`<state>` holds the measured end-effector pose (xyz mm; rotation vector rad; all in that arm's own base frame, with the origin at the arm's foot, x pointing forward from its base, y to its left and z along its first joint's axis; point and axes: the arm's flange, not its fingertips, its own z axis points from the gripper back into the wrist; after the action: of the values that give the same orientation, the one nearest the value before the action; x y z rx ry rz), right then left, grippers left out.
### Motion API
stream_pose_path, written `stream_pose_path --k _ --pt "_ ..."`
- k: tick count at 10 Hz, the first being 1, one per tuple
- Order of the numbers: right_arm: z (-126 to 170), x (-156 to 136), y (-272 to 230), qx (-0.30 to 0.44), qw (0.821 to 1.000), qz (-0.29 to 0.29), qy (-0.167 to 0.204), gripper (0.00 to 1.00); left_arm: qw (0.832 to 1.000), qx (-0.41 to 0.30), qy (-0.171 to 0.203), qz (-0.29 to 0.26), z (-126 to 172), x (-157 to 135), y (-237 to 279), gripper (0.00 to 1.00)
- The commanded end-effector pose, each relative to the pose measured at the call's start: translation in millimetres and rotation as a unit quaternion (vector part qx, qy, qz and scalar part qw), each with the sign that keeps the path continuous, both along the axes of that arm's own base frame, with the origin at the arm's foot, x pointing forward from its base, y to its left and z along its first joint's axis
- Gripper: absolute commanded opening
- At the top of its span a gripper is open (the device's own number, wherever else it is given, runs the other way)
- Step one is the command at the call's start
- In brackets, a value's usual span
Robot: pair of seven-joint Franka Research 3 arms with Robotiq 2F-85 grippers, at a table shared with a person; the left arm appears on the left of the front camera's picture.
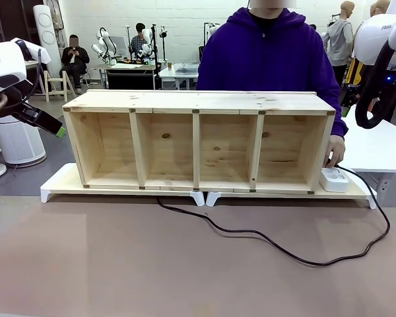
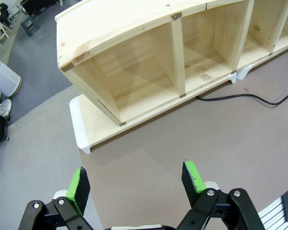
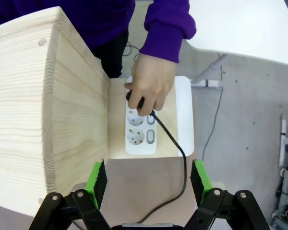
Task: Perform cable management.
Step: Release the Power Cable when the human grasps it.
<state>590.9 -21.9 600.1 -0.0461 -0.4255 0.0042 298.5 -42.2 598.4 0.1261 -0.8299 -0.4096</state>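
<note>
Person's hand (image 3: 149, 88) is apparently plugging the cable (image 1: 270, 241) into the power strip (image 3: 140, 132); both grippers (image 2: 137, 184) (image 3: 149, 179) are hovering released. Next: gathering slack.

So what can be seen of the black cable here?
The cable is a thin black cord lying slack on the brown tabletop. It emerges from under the wooden shelf near the middle, snakes rightward, then loops back up to the white power strip, where the person's hand grips its plug at a socket.
</note>
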Motion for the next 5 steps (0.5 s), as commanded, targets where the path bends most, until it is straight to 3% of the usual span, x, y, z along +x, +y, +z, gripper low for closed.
stream_pose_path --k 1,5 --pt "-1.0 -0.1 -0.1 0.0 1.0 0.0 0.002 0.9 1.0 -0.007 -0.006 0.001 0.1 2.1 -1.4 1.0" --pt "-1.0 -0.1 -0.1 0.0 1.0 0.0 0.002 0.9 1.0 -0.007 -0.006 0.001 0.1 2.1 -1.4 1.0"
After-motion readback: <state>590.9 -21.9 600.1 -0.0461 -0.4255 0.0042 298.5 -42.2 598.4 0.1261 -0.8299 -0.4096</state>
